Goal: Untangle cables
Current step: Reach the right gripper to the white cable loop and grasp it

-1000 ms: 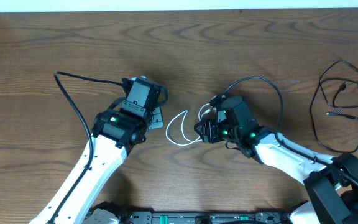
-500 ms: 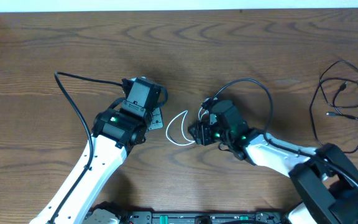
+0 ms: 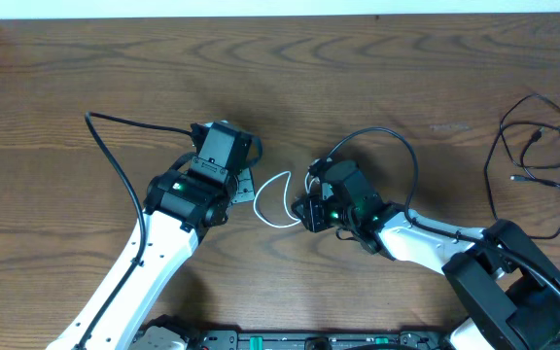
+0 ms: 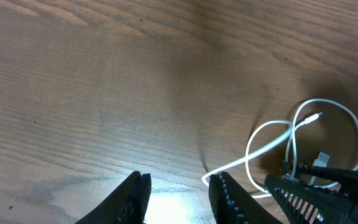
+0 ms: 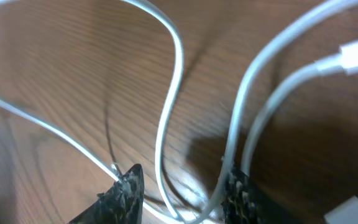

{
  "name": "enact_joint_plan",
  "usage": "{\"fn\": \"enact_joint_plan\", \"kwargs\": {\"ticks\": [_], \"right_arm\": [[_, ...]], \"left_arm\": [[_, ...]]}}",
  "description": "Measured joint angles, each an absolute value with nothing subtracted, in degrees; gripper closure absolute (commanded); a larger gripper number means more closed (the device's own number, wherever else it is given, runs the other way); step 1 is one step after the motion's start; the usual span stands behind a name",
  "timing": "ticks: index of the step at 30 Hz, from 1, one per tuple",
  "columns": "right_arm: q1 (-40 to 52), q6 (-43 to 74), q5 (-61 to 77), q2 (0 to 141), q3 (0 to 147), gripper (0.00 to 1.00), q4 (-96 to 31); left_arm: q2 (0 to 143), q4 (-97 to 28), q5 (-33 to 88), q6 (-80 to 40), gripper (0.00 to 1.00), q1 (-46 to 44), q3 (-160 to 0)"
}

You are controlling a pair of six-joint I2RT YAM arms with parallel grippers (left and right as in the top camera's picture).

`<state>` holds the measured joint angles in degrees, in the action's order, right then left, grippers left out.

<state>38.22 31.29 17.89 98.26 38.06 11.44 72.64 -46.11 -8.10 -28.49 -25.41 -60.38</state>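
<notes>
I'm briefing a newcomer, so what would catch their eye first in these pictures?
The white cable lies looped at the centre. The right gripper straddles its strands, jaws open, and the left gripper sits open beside it. A black cable sprawls loose far to the right.

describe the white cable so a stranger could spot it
On the wooden table, look at the gap between the left gripper and the right gripper. The white cable lies looped there, the only white cord; the black cable by the right edge is dark and spread wide.
</notes>
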Motion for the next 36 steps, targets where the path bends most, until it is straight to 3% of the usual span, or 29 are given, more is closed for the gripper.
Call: {"fn": "enact_joint_plan", "kwargs": {"ticks": [18, 36], "right_arm": [[38.68, 52.29, 16.91, 100.86, 39.07, 0.77, 11.88], [38.65, 55.11, 18.00, 102.76, 40.12, 0.95, 11.86]], "left_arm": [[72.64, -46.11, -8.10, -28.49, 0.64, -25.41, -60.38], [72.64, -46.44, -8.10, -28.49, 0.64, -25.41, -60.38]]}}
